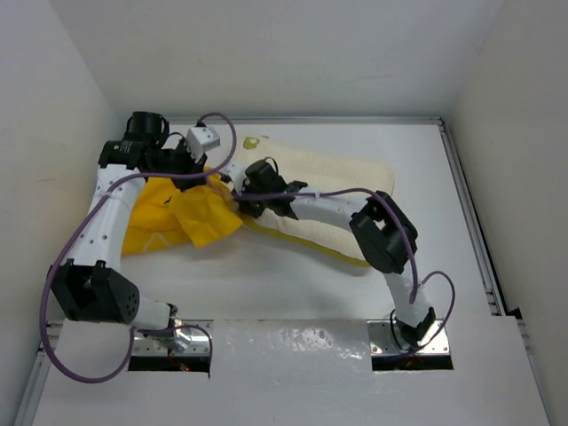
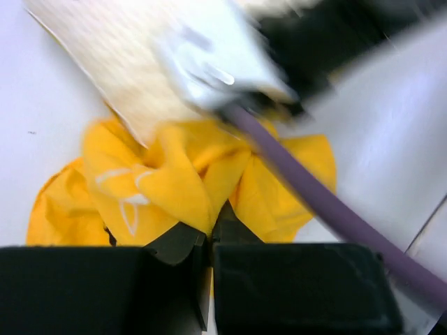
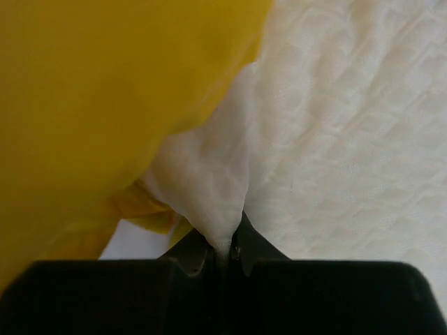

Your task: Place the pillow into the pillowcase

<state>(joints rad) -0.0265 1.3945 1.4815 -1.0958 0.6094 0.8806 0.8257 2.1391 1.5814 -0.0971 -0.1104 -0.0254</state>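
Note:
The cream-white quilted pillow lies across the table's middle, with a yellow-green mark at its far left corner. The bright yellow pillowcase is bunched at the pillow's left end. My left gripper is shut on a fold of the pillowcase, lifting it. My right gripper is shut on a pinch of the pillow's fabric at its left end, right beside the yellow cloth. The pillow also shows above the pillowcase in the left wrist view.
White walls enclose the table on the left, back and right. A metal rail runs along the right edge. A purple cable crosses the left wrist view. The right arm lies over the pillow's front edge.

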